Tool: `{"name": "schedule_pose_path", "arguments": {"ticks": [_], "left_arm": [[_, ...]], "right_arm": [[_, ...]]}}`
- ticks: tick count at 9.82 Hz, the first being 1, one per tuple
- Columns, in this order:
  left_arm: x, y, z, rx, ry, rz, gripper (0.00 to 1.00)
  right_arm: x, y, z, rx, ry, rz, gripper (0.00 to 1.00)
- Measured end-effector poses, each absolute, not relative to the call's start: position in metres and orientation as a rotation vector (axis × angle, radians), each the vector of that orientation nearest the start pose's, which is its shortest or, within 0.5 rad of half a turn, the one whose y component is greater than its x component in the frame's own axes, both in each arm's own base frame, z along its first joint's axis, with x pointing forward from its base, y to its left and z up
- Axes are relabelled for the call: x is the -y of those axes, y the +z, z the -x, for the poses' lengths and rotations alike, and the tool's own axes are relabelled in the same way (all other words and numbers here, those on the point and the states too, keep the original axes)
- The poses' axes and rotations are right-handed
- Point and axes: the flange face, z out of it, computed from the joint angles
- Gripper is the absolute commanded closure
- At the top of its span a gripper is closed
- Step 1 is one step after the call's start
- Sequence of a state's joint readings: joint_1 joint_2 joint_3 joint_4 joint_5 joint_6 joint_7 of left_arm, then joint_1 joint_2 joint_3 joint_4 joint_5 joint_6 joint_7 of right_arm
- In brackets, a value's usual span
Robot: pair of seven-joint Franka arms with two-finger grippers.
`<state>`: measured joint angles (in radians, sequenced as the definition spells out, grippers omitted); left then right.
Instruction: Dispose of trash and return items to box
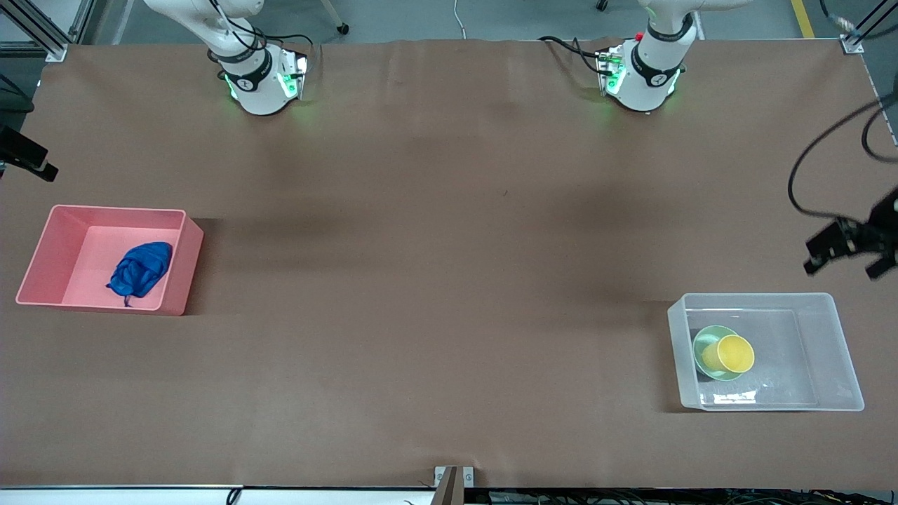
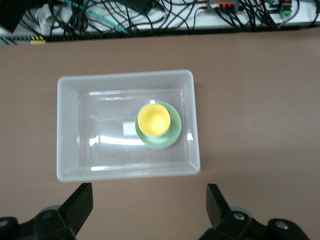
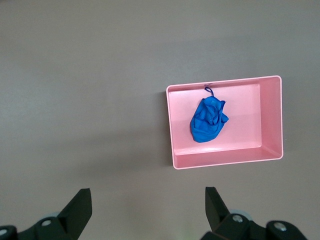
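Observation:
The blue wad of trash (image 1: 140,268) lies in the pink bin (image 1: 179,280) at the right arm's end of the table; the right wrist view shows the wad (image 3: 207,120) in the bin (image 3: 225,162). The yellow cup (image 1: 733,353) sits in the mint-green bowl (image 1: 704,341) inside the clear box (image 1: 758,295) at the left arm's end. The left wrist view shows the cup (image 2: 152,119), the bowl (image 2: 172,135) and the box (image 2: 125,172). My left gripper (image 1: 845,266) (image 2: 148,192) is open and empty, up in the air over bare table beside the box. My right gripper (image 3: 147,195) is open and empty, high over bare table beside the pink bin; the front view shows it at the left edge.
A black cable (image 1: 807,161) hangs over the table's edge by the left gripper. A bundle of cables (image 2: 150,15) runs along the table edge past the clear box. A metal bracket (image 1: 454,480) sits at the table's front edge.

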<state>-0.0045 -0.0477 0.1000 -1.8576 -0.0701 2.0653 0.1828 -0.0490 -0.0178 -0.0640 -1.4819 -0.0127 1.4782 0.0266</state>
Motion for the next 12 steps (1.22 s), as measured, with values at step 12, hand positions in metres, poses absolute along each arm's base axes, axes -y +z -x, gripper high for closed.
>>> {"name": "schedule_pose_path", "arguments": {"ticks": [12], "left_arm": [[-0.023, 0.667, -0.551, -0.001, -0.059, 3.145, 0.00]], "right_arm": [[0.063, 0.667, -0.535, -0.222, -0.009, 3.146, 0.00]]}}
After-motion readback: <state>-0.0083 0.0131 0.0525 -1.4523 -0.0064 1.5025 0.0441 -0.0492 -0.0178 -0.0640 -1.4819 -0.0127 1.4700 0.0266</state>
